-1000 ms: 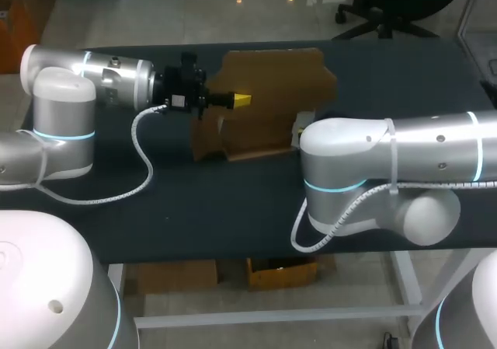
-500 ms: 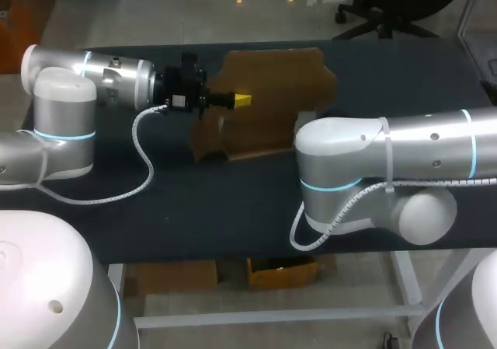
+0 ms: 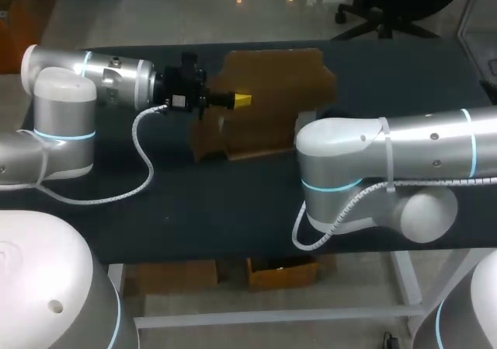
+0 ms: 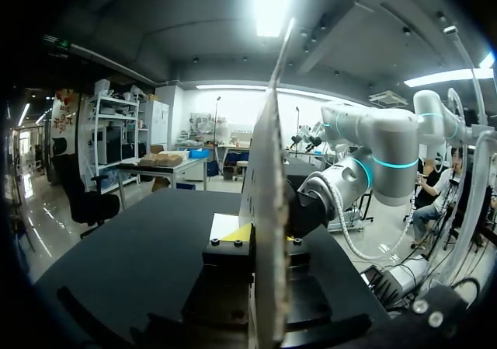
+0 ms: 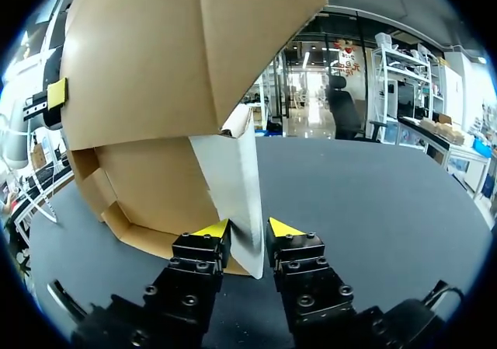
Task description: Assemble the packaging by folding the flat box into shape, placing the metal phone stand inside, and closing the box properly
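Note:
The brown cardboard box (image 3: 272, 92) stands upright and partly unfolded at the back middle of the black table (image 3: 194, 201). My left gripper (image 3: 242, 99) is shut on one of its panels. In the left wrist view that panel (image 4: 268, 193) runs edge-on between the left gripper's (image 4: 264, 236) fingers. My right gripper (image 5: 248, 228) is low at the box's (image 5: 147, 77) right end, open, and a white flap (image 5: 229, 186) hangs between its fingers. In the head view my right arm (image 3: 342, 170) hides that gripper. No metal phone stand shows.
The right arm's elbow lies over the table's front right. A cable (image 3: 140, 170) loops from the left wrist down onto the table. The box's brown flaps (image 5: 116, 209) spread low beside the right gripper.
The right arm has shifted a little to the left. The left arm and the box have stayed put.

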Tool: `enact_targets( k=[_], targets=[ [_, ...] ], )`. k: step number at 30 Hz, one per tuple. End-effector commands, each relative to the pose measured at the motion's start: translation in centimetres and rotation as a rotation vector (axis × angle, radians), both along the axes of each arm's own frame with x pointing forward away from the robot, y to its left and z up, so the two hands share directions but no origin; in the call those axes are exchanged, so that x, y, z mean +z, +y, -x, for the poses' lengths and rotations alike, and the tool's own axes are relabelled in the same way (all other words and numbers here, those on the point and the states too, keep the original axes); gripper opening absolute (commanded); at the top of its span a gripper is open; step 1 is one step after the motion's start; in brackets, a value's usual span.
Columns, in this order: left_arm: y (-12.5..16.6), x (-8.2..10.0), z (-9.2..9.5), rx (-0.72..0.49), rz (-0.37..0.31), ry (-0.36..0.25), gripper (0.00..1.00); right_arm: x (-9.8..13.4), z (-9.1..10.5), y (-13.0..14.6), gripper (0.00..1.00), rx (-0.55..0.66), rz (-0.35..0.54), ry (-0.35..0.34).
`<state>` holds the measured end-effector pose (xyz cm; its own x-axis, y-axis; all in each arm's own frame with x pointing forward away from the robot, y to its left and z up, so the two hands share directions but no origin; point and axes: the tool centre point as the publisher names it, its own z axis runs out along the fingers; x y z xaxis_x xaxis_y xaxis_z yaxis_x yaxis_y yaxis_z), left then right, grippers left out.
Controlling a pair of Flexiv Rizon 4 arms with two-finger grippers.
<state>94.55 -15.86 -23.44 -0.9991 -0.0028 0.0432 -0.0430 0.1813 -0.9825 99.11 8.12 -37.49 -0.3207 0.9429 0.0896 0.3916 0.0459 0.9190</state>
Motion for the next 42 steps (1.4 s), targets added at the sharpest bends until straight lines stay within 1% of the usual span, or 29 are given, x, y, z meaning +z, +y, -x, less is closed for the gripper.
enact_targets(
  k=[1, 8, 18, 21, 25, 37, 39, 41, 42],
  targets=[
    [0.0, -0.59, -0.02, -0.005, -0.001, 0.002, 0.0, -0.08, -0.94, 0.14, 0.27, 0.004, 0.002, 0.005],
    [0.0, -0.59, -0.02, -0.005, -0.001, 0.002, 0.0, 0.07, -1.47, 0.36, 0.24, 0.014, 0.005, 0.005],
    [0.0, -0.59, -0.02, -0.005, -0.001, 0.002, 0.0, 0.31, -1.69, 0.67, 0.18, 0.026, 0.008, 0.001],
    [0.0, -0.59, -0.02, -0.005, -0.001, 0.002, 0.0, 0.37, -1.66, 0.77, 0.14, 0.029, 0.009, 0.001],
    [0.0, -0.59, -0.02, -0.005, -0.001, 0.002, 0.0, 0.37, -1.63, 0.78, 0.05, 0.03, 0.009, 0.001],
    [0.0, -0.59, -0.02, -0.005, -0.001, 0.002, 0.0, 0.56, -1.71, 0.99, 0.1, 0.032, 0.009, -0.001],
    [0.0, -0.59, -0.02, -0.005, -0.001, 0.002, 0.0, 0.56, -1.73, 1.03, 0.07, 0.032, 0.01, 0.0],
    [0.0, -0.59, -0.02, -0.005, -0.001, 0.002, 0.0, 0.54, -1.78, 1.03, 0.01, 0.031, 0.01, 0.001],
    [0.0, -0.59, -0.02, -0.005, -0.001, 0.002, 0.0, 0.54, -1.79, 1.03, 0.0, 0.03, 0.011, 0.002]
  ],
)
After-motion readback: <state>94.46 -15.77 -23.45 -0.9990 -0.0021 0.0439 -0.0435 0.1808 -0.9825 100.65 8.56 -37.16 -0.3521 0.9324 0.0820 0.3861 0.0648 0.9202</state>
